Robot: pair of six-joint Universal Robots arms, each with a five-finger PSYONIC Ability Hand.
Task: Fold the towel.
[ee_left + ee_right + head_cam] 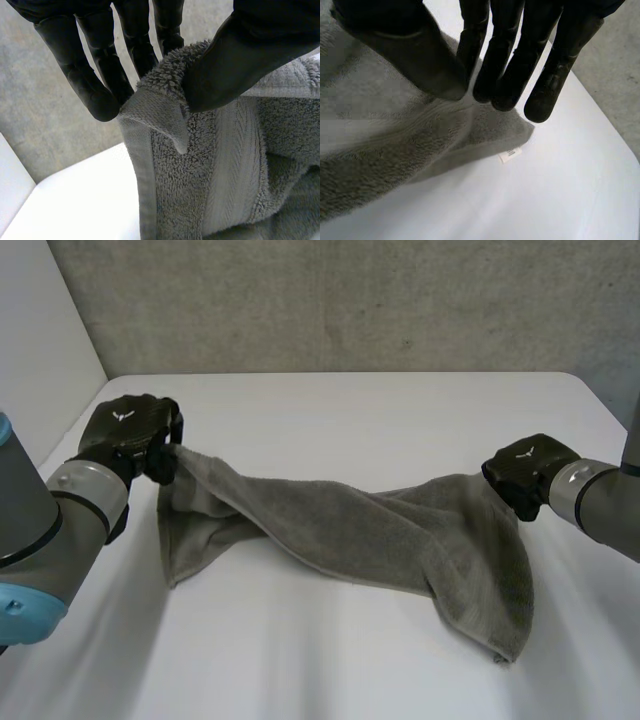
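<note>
1. While lifted at two corners, sags deeply in the middle and trails onto the white flat table (330, 410). So hangs the grey thick-piled terry-cloth towel (400, 530), stretched across the middle of the table between the two hands, resting on the surface with its lower part.
2. At one raised corner, pinched by the black left hand (135, 430). Thumb pressed on the cloth from one side, fingers (100, 85) behind it, so clamped firmly on the corner.
3. At the opposite raised corner, clamped in the same way by the black right hand (525, 475). Thumb against fingertips (502, 100) with cloth between, just beside a small white sewn label (510, 155).
4. Judging from the sag and the loose folds: soft, limp and light. Not fragile, and probably not slippery because of the looped pile.
5. Best to take hold at the flat woven hem band near a corner, firmer there and less likely to slide out. Better not to catch only the loops.
6. Keeps no shape alone, so needs tension from both hands. Bunches easily, as seen in the doubled layers near the left hand, so better to lower slowly and flat.
</note>
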